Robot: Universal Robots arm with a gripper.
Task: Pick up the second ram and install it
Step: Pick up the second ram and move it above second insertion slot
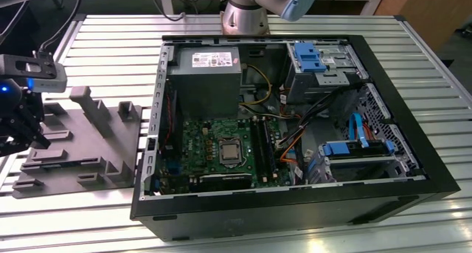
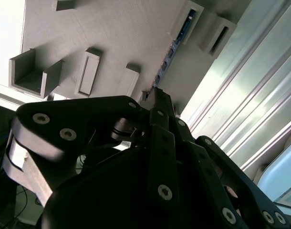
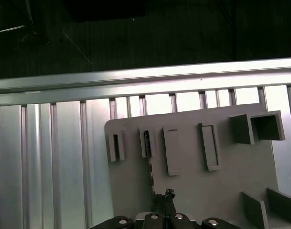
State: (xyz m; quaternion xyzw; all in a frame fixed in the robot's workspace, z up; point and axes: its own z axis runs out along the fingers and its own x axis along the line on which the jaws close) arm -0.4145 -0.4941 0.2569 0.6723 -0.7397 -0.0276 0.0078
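Ram (image 3: 147, 143) (image 2: 176, 45): seen edge-on in both wrist views, stood in a narrow slot of the grey holder block; not yet carried to the computer.
Hand (image 1: 26, 138) (image 3: 167, 196) (image 2: 156, 93): fingers are brought together, the tips lined up with one end of the ram in both wrist views; whether the stick is touched cannot be told. In the exterior view the hand is hung over the left part of the holder block, well apart from the case.
Holder block (image 1: 96, 145): laid flat at the exterior view's left, just beside the case; raised pockets and slots are moulded into it.
Tabletop (image 1: 110, 37): ribbed silver slats, by which block and case are carried.
Computer case (image 1: 288, 200): black tower laid on its side, its inside exposed.
Motherboard (image 1: 214, 134): green, seen in the near left of the case; a processor socket (image 1: 229, 151) is set at its middle, long dark slots just right of it.
Power supply (image 1: 205, 79): grey box placed on the far side of the motherboard.
Drive brackets (image 1: 308, 57): blue, fitted at the case's far right.
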